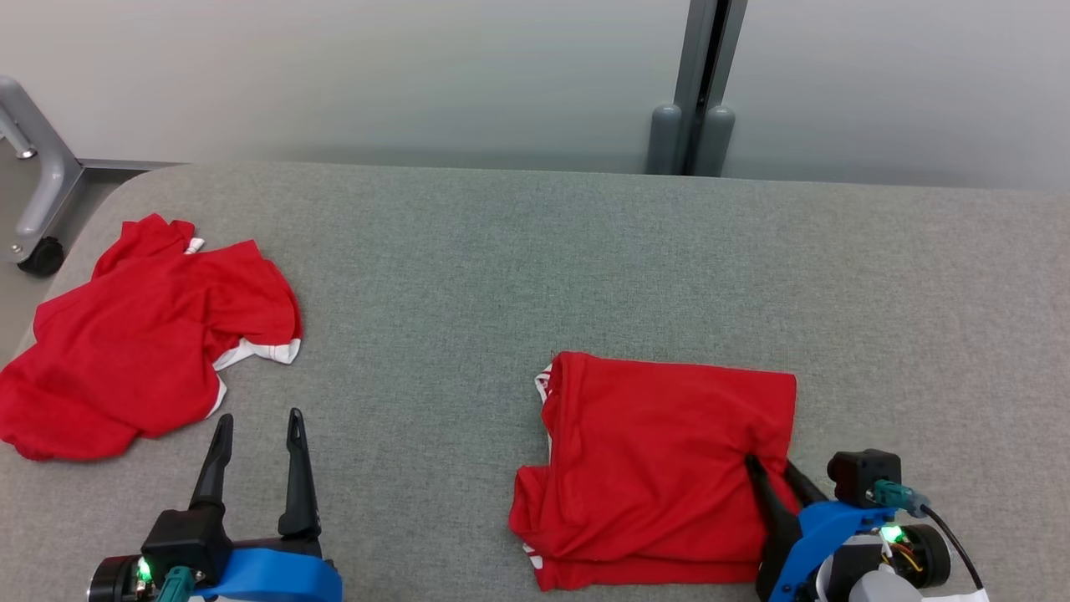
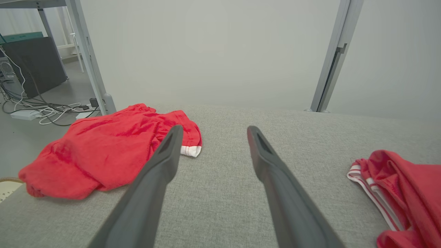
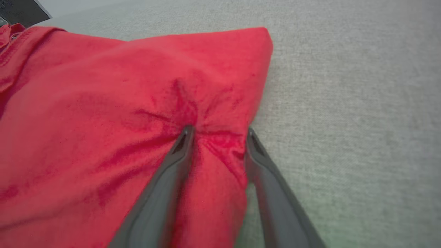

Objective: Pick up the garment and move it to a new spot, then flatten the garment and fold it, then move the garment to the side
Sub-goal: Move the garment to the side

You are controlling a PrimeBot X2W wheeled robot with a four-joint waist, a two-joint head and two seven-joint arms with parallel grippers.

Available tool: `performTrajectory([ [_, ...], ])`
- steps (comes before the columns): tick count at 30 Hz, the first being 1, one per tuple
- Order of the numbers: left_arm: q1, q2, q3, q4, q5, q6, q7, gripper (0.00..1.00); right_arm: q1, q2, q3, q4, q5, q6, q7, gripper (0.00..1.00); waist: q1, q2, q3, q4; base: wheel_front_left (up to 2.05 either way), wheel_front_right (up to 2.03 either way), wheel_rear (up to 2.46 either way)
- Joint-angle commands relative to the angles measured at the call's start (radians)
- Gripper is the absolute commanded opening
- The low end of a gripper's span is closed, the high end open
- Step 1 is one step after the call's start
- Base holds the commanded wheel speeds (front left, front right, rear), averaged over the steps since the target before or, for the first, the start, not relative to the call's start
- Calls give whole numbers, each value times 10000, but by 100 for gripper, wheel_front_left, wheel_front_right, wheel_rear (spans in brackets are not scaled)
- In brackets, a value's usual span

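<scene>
The garment (image 1: 660, 460) is a red shirt with white trim, folded into a rough rectangle on the grey table at the front right. It also shows in the right wrist view (image 3: 103, 120) and at the right edge of the left wrist view (image 2: 406, 186). My right gripper (image 1: 769, 464) presses into its near right edge. In the right wrist view the gripper (image 3: 217, 130) has its fingers still wide apart, astride a ridge of gathered cloth with creases radiating from the tips. My left gripper (image 1: 259, 416) stands open over bare table at the front left, nothing between its fingers (image 2: 212, 127).
A second red garment (image 1: 142, 334) lies crumpled at the table's left edge, also seen in the left wrist view (image 2: 103, 148). The grey padded table (image 1: 535, 267) has a rounded left corner. A grey post (image 1: 698, 84) stands behind it, and a wheeled frame (image 1: 38, 192) at the far left.
</scene>
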Motion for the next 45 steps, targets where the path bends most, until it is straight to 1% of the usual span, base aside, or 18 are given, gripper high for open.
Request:
performTrajectory([
  [1, -106, 27, -24, 21, -9, 61, -78, 100, -172, 46, 80, 150, 69, 5, -62, 0, -1, -1, 8, -13, 0, 0, 0],
  [4, -96, 56, 13, 49, -60, 86, -83, 100, -353, 33, 168, 368, 202, 5, -357, 0, -1, -1, 35, -91, 0, 0, 0],
  [7, -93, 51, 11, -8, -73, 111, -95, 100, -658, -256, 169, 386, 275, 2, -634, 0, -1, -1, 133, -261, 0, 0, 0],
  [13, -363, 16, -77, -219, -55, 124, -130, 100, -1183, -1224, 200, 188, 301, 2, -867, 0, -1, -1, 560, -770, 0, 0, 0],
  [18, -725, 52, -94, -458, -8, 149, -145, 100, -1639, -2223, 174, -162, 449, 2, -931, 0, -1, -1, 1210, -1377, 0, 0, 0],
  [21, -1011, 114, -76, -676, 49, 175, -150, 100, -1886, -2696, 104, -439, 529, 2, -940, 0, -1, -1, 1687, -1747, 0, 0, 0],
  [24, -1369, 179, -98, -925, 134, 198, -147, 100, -2108, -2998, -111, -745, 642, 2, -981, 0, -1, -1, 2182, -2026, 0, 0, 0],
  [28, -1705, 342, -40, -1185, 203, 226, -151, 100, -2394, -3138, -299, -1126, 675, 3, -1042, 0, -1, -1, 2662, -2293, 0, 0, 0],
  [31, -1847, 470, -33, -1261, 256, 216, -150, 100, -2688, -3075, -394, -1250, 644, 3, -1045, 0, -1, -1, 2852, -2355, 0, 0, 0],
  [35, -2009, 556, -76, -1398, 275, 202, -102, 100, -3341, -3289, -307, -1289, 487, 2, -854, 0, -1, -1, 3108, -2300, 0, 0, 0],
  [38, -2158, 594, -143, -1537, 283, 185, -41, 100, -4045, -3608, -356, -1150, 416, 2, -586, 0, -1, -1, 3399, -2168, 0, 0, 0],
  [45, -2569, 610, -288, -1850, 361, 257, 71, 100, -5846, -4852, -773, -152, 497, 2, -63, 0, -1, -1, 4247, -1745, 0, 0, 0],
])
